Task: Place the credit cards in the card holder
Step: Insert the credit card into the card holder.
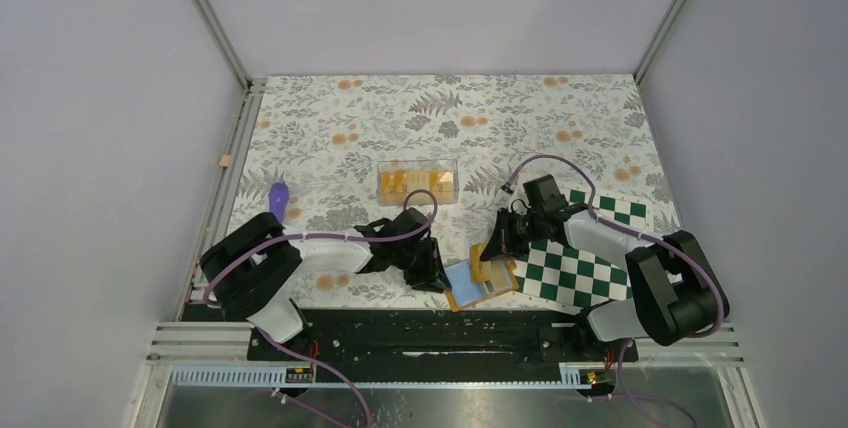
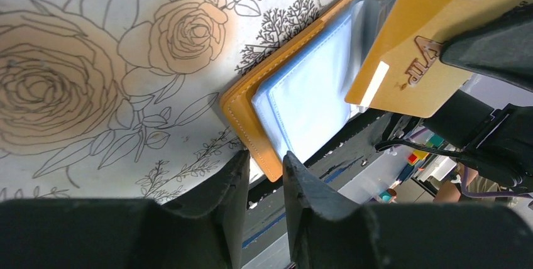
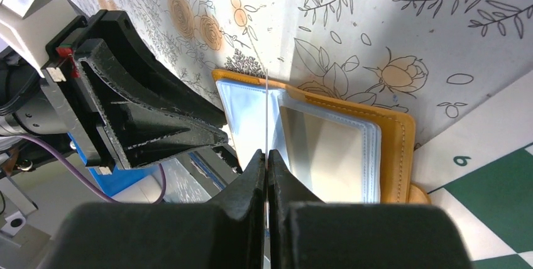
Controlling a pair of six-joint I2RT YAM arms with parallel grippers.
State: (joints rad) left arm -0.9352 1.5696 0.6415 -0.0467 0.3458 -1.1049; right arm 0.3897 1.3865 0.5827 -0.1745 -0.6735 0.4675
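Your right gripper is pinching an orange VIP credit card over the open card holder, blue pockets showing; left gripper is sitting narrow; clear box is holding cards.

Card holder: orange folding wallet with light-blue inner pockets. It lies open and flat on the desk, right edge against the left edge of the chequered board.

One credit card: orange-yellow, embossed "VIP". It is pinched in the right tool over the open pockets, just left of the board.

Other credit cards: several, orange, in a clear box, beyond and left of the board.
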